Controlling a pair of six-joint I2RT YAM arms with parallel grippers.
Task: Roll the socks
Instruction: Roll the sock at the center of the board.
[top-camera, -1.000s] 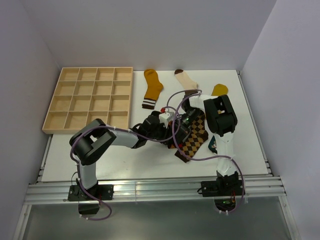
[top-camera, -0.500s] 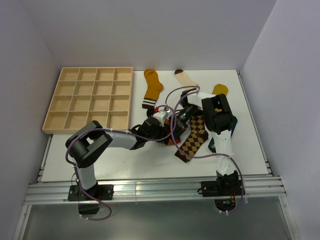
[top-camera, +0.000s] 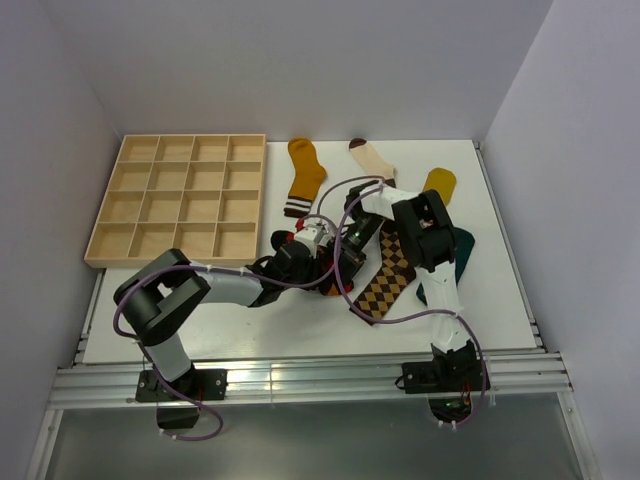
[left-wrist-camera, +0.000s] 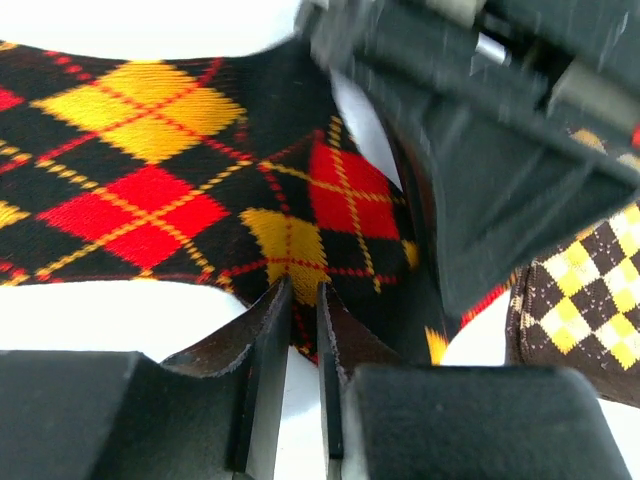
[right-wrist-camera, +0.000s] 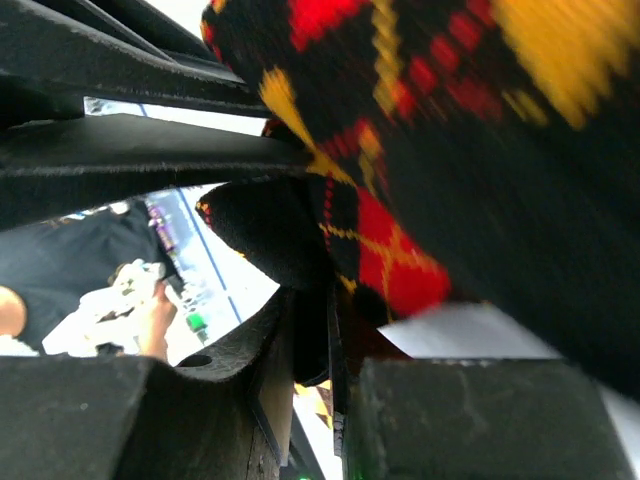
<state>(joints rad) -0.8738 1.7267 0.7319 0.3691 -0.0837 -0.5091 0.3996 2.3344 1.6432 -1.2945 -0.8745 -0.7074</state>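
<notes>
A black argyle sock with red and yellow diamonds (left-wrist-camera: 200, 170) lies on the table under my two grippers; it also shows in the right wrist view (right-wrist-camera: 400, 250). My left gripper (left-wrist-camera: 300, 310) is shut on its edge and shows in the top view (top-camera: 330, 262) at the table's middle. My right gripper (right-wrist-camera: 315, 330) is shut on another part of the same sock, just right of the left one (top-camera: 352, 238). A brown and orange argyle sock (top-camera: 385, 280) lies flat to their right and shows in the left wrist view (left-wrist-camera: 585, 300).
A mustard sock with striped cuff (top-camera: 303, 175), a cream sock (top-camera: 372, 158) and a yellow sock (top-camera: 438, 180) lie at the back. A teal sock (top-camera: 458, 250) lies right of the right arm. A wooden compartment tray (top-camera: 180, 200) stands at the back left.
Both grippers have moved left with the black argyle sock, off the brown argyle sock. More of the brown argyle sock and the teal sock now shows.
</notes>
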